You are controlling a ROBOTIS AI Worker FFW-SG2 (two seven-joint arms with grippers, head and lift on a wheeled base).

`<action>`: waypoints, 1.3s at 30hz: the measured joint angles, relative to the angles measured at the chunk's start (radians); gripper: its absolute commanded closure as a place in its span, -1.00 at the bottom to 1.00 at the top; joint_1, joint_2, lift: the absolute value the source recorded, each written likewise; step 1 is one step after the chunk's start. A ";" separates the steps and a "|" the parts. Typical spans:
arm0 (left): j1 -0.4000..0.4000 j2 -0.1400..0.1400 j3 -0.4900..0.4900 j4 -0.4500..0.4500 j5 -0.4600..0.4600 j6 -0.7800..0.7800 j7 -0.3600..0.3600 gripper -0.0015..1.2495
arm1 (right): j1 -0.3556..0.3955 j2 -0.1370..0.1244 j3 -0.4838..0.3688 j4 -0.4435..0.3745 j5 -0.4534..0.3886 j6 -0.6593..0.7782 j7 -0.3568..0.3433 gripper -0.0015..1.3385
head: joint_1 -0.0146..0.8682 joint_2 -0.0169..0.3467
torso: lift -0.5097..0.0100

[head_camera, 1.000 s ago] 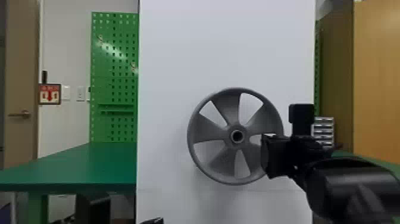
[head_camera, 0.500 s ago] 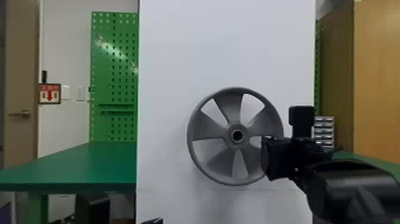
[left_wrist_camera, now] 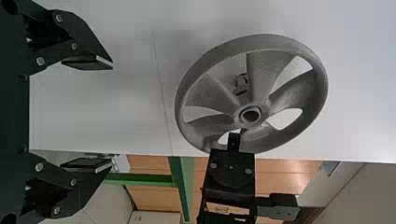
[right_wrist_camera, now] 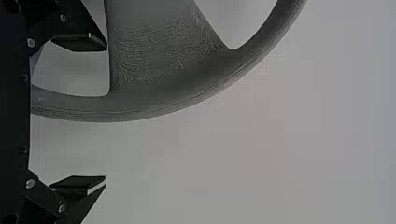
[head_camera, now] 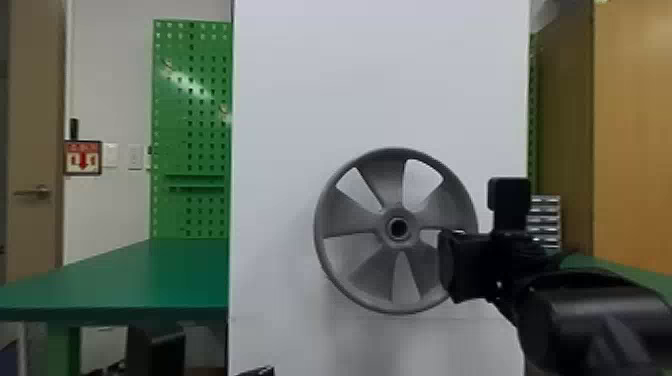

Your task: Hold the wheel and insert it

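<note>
Shifted slightly, right end effector (head_camera: 447, 267) gapes wide, empty, near the wheel (head_camera: 398, 244).

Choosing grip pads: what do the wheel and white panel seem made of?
The wheel looks like matte grey plastic, maybe printed: fine contour lines mark a spoke. The white panel may be painted board or metal; its smooth, plain face fits either.

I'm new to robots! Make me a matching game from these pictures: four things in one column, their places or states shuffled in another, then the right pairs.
Things:
1. Wheel
2. Right gripper
3. Sign
4. Table

Places or states:
A. Beside the door
B. Green, at the head view's left
C. Fingers apart, near a grey rim
D. Round, before the white panel

Pairs: 1-D, 2-C, 3-A, 4-B
</note>
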 measured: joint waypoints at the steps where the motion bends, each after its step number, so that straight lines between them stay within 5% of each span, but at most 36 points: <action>1: 0.000 0.000 0.000 0.000 0.000 0.000 0.000 -0.19 | 0.000 0.000 0.001 0.000 -0.001 -0.002 0.000 -1.00 | -0.97 -0.86 | -0.94; 20: 0.001 0.000 0.002 0.000 0.000 0.000 0.000 -0.19 | 0.013 -0.001 0.006 -0.021 -0.016 -0.011 0.000 -1.00 | -0.97 -0.86 | -0.94; 39: 0.013 0.000 0.020 -0.001 0.007 -0.002 0.000 -0.19 | 0.212 0.003 0.025 -0.328 -0.026 -0.009 0.000 -1.00 | -0.97 -0.86 | -0.94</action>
